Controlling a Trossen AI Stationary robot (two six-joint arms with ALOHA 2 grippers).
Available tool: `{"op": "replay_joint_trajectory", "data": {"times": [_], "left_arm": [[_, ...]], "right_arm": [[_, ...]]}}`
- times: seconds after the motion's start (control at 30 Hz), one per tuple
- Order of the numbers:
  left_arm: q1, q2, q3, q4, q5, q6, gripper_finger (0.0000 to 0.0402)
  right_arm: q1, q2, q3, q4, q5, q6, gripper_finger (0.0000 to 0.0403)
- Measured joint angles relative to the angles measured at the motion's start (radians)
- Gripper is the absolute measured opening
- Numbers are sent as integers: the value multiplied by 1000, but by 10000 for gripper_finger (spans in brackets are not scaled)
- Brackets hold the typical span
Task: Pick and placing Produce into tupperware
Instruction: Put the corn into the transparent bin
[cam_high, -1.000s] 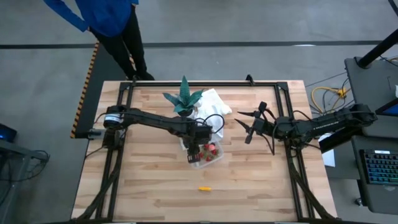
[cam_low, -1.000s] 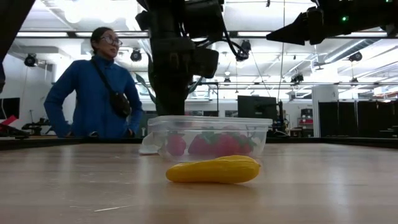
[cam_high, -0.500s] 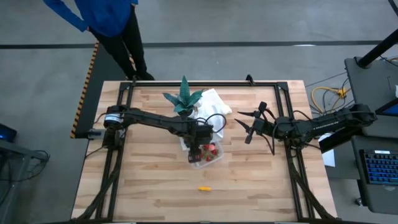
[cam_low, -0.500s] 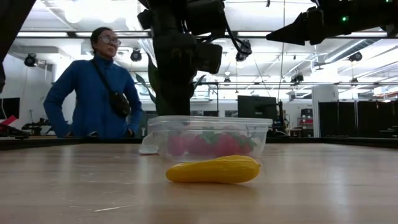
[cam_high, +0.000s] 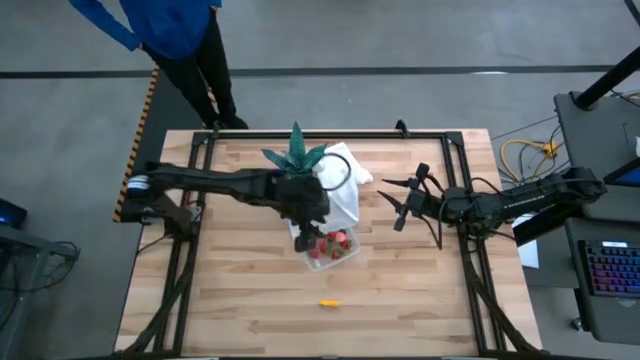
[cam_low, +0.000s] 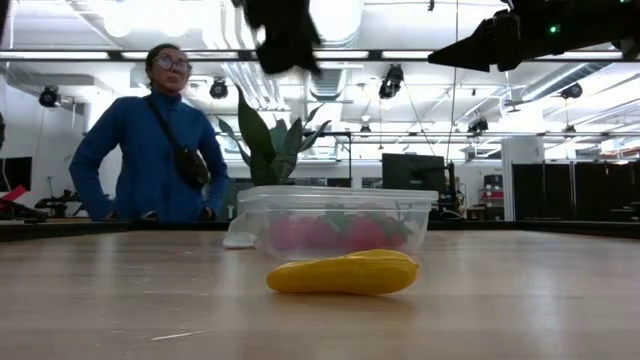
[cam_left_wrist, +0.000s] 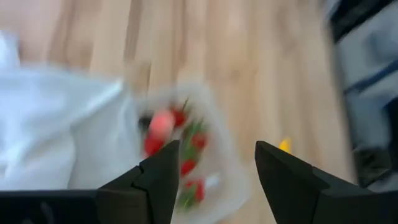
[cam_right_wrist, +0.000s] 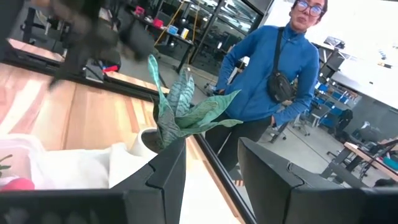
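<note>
The clear tupperware (cam_high: 332, 248) stands mid-table with several red strawberry-like produce pieces (cam_high: 325, 245) inside; the low view shows it as a see-through box (cam_low: 335, 220). A yellow elongated piece (cam_high: 329, 301) lies on the wood nearer the front edge, also visible in the low view (cam_low: 343, 272). My left gripper (cam_high: 303, 238) hangs open, high above the tupperware's left end; its wrist view (cam_left_wrist: 211, 168) looks down on the tupperware (cam_left_wrist: 186, 162) with nothing between the fingers. My right gripper (cam_high: 397, 207) waits open in the air to the right, empty.
A green spiky potted plant (cam_high: 295, 160) and a white cloth (cam_high: 343, 172) sit just behind the tupperware. A person in blue (cam_low: 150, 140) stands beyond the far left corner. Bare wood lies to the left, right and front of the tupperware.
My left gripper has risen from low at the tupperware to well above it, drawing back a little toward the table's left and far side. The tupperware and the yellow piece have stayed where they were.
</note>
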Motion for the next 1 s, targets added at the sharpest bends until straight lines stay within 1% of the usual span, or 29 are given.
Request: {"op": "replay_joint_trajectory", "data": {"times": [0.07,0.13,0.33,0.43,0.57,0.87,1.0], "left_arm": [[-17,-59,-22,61,2,-29,191],[-40,-93,-29,83,-8,-50,191],[-144,-123,-35,92,-151,-26,191],[-192,-101,-34,99,-198,-25,191],[-239,-54,-34,122,-218,-40,191],[-306,63,-32,127,-218,-142,191],[-338,124,-2,124,-223,-206,191]], "right_arm": [[0,0,0,0,0,-13,139],[0,0,0,0,0,-23,139],[0,0,1,12,0,-26,139],[0,0,1,13,0,-25,139],[0,0,1,13,0,-13,139],[0,0,1,13,0,11,139],[0,0,1,13,0,19,139]]}}
